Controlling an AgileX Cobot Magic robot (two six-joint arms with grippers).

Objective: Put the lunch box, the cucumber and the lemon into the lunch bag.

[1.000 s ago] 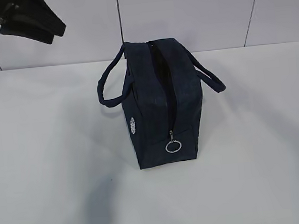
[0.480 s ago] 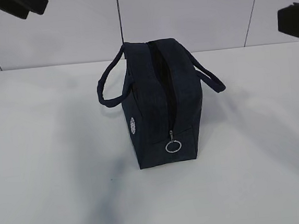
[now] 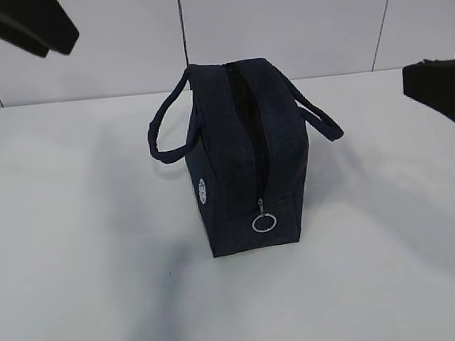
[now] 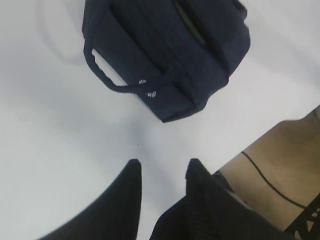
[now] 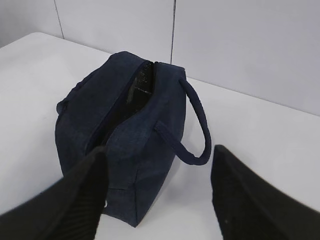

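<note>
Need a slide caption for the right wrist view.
Right gripper, fingers spread and empty, faces the navy lunch bag with its zipper open.

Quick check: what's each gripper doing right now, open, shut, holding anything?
Left gripper: open, empty, above the white table near the dark navy fabric lunch bag.
Right gripper: open wide, empty, beside the bag.

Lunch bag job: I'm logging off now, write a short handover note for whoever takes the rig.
Left gripper: open, empty, raised above the table left of the bag.
Right gripper: open wide, empty, right of the bag.
Boxy dark navy fabric lunch bag: upright mid-table, zipper open along the top, ring pull at the near end.
Lunch box, cucumber, lemon: not visible in any view; bag contents cannot be told.
Left: confirm all three are inside.
</note>
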